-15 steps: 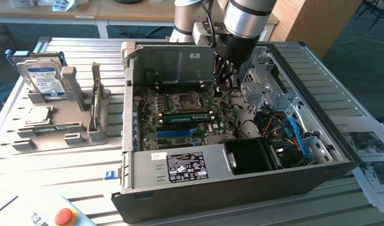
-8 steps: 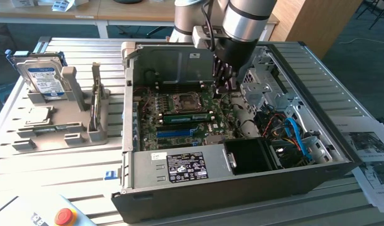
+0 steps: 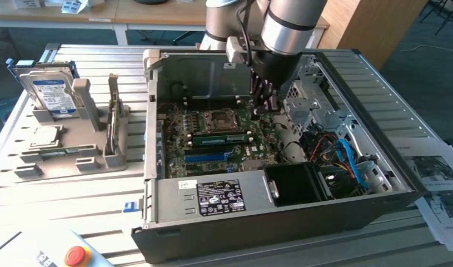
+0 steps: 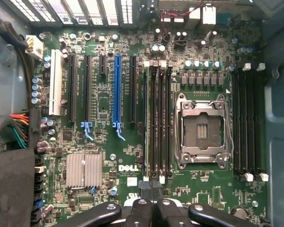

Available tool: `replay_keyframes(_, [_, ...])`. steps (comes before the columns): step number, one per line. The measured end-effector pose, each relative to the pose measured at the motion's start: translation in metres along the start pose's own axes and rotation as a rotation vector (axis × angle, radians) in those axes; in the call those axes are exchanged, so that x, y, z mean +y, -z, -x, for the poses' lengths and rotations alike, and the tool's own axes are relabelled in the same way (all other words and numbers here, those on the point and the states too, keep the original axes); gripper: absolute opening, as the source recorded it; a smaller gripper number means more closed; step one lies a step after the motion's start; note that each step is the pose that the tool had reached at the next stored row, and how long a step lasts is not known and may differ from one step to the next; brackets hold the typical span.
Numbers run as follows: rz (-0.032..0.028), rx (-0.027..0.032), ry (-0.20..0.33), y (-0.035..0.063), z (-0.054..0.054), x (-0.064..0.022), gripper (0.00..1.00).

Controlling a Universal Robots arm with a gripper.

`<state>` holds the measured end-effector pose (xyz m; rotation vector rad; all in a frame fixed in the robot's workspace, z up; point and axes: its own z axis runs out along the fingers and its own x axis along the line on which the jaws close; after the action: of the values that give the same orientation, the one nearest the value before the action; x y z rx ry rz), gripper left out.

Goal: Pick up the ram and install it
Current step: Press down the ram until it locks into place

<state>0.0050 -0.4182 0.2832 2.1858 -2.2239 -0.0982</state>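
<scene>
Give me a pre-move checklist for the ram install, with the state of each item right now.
1. Ram lies along a slot beside the CPU socket: ok.
2. Ram pressed fully home: cannot tell.
3. Slot end latches closed on the ram: cannot tell.
4. Gripper shut, nothing held between its fingers: ok.
5. Gripper lined up over the end of the memory slots next to the socket: ok.
6. Cable bundle lies off to the side of the board, away from those slots: ok.
</scene>
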Motion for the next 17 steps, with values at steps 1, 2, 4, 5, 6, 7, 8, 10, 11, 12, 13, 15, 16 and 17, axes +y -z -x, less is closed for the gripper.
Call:
replay_keyframes(1, [0.0000, 0.0000, 0.000, -0.0013, 0.000, -0.0001, 0.10])
replay_keyframes(2, [0.0000, 0.0000, 0.000, -0.0026, 0.000, -0.0001, 0.10])
replay_keyframes(4, [0.0000, 0.0001, 0.000, -0.0051, 0.000, -0.0003, 0.10])
replay_keyframes(5, [0.0001, 0.0000, 0.000, -0.0065, 0.000, -0.0004, 0.10])
replay_keyframes(6, [0.0001, 0.0000, 0.000, -0.0078, 0.000, -0.0005, 0.10])
replay_keyframes(7, [0.0000, -0.0001, 0.000, -0.0090, 0.000, -0.0006, 0.10])
replay_keyframes(8, [0.0000, 0.0000, 0.000, -0.0102, 0.000, -0.0006, 0.10])
replay_keyframes(10, [0.0000, -0.0001, 0.000, -0.0124, 0.000, -0.0007, 0.10])
replay_keyframes(11, [0.0000, 0.0000, 0.000, -0.0135, 0.000, -0.0008, 0.10])
replay_keyframes(12, [0.0000, 0.0000, 0.000, -0.0145, 0.000, -0.0009, 0.10])
replay_keyframes(13, [0.0000, 0.0000, 0.000, -0.0156, 0.000, -0.0010, 0.10])
replay_keyframes(15, [0.0001, 0.0000, 0.000, -0.0175, -0.001, -0.0010, 0.10])
replay_keyframes(16, [0.0000, 0.0000, 0.000, -0.0184, -0.001, -0.0011, 0.10])
replay_keyframes(17, [0.0000, 0.0000, 0.000, -0.0194, -0.001, -0.0012, 0.10])
